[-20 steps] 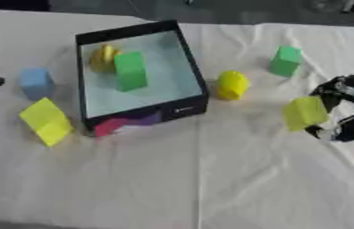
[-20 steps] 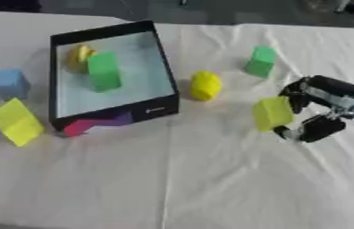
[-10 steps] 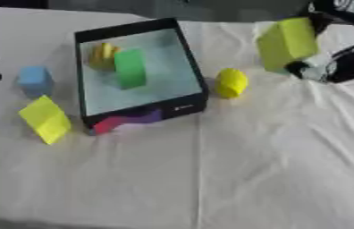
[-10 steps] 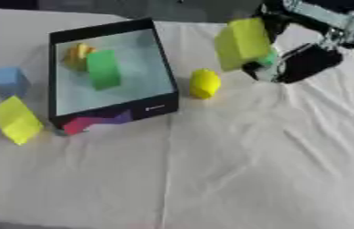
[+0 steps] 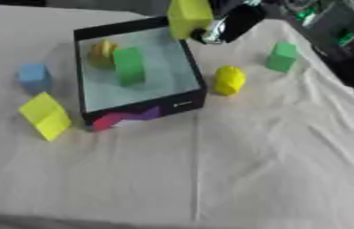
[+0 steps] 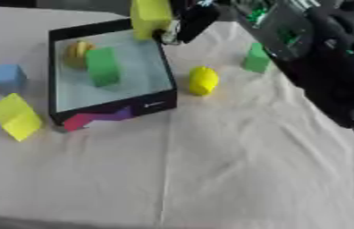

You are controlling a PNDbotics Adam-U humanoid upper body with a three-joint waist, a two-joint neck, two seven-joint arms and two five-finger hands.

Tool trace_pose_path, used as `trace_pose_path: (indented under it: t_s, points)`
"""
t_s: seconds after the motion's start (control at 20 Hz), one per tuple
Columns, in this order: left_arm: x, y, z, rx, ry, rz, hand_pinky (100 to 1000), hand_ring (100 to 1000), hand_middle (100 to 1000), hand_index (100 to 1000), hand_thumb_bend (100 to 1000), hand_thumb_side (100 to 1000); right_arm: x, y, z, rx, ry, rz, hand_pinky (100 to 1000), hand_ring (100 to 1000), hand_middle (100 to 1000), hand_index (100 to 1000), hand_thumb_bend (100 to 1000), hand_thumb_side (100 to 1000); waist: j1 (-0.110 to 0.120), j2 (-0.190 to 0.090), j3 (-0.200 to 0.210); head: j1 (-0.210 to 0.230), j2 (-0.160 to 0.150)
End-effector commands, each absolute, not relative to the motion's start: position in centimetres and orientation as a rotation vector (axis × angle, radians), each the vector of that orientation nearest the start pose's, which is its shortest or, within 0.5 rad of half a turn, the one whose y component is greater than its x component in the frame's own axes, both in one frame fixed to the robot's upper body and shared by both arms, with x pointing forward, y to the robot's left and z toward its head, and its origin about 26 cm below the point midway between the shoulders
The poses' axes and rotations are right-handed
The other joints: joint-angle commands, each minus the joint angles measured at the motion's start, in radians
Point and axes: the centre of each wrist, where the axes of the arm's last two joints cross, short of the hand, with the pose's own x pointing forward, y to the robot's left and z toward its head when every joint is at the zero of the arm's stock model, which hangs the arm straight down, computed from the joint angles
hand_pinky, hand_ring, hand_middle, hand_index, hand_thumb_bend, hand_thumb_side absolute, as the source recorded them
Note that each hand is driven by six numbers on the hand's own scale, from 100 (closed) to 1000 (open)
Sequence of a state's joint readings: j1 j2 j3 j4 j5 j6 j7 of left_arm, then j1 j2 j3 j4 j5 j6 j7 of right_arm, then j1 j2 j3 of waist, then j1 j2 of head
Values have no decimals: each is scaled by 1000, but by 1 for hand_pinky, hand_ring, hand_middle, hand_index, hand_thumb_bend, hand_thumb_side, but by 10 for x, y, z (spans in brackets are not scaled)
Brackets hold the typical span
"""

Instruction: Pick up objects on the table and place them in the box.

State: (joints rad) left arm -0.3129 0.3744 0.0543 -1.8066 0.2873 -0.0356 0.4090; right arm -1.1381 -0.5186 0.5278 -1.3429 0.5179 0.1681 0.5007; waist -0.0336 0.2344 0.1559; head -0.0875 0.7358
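Overhead, the right hand point(image 5: 229, 24) grips a yellow-green rectangular block point(image 5: 189, 16) above the far right corner of the black-walled open box point(image 5: 188, 65), at twelve o'clock on the white-clothed bench point(image 5: 274, 156).

- Both views come from the robot's head, looking steeply down at the cloth-covered worktop point(image 5: 274, 170) from its near edge toward the far one.
- The left eye view sets the box point(image 5: 137, 105) near mid-frame.
- The right eye view sits slightly to the side, so the box lies further left, and the right arm point(image 6: 329, 67) fills its right edge.
- Both share the box, the blocks around it and the near cloth.
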Motion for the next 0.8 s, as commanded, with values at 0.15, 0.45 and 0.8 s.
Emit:
trace_pose_path:
  t_s: [0.15, 0.45, 0.8]
  points:
    - [325, 296, 190, 231, -2212, 287, 743, 782, 760, 808, 135, 758, 455, -142, 299, -816, -1610, 1603, 702, 596, 485, 585, 322, 308, -5, -29, 13, -21, 1]
    - [326, 290, 193, 208, -2219, 271, 742, 782, 760, 808, 135, 762, 476, -135, 272, -870, -1539, 1639, 724, 632, 521, 630, 388, 385, -4, -21, 26, -33, 0]
    - [327, 290, 192, 203, -2210, 273, 747, 782, 760, 807, 143, 775, 480, -139, 267, -911, -1494, 1687, 836, 837, 795, 903, 449, 341, -5, -20, 24, -26, 2]
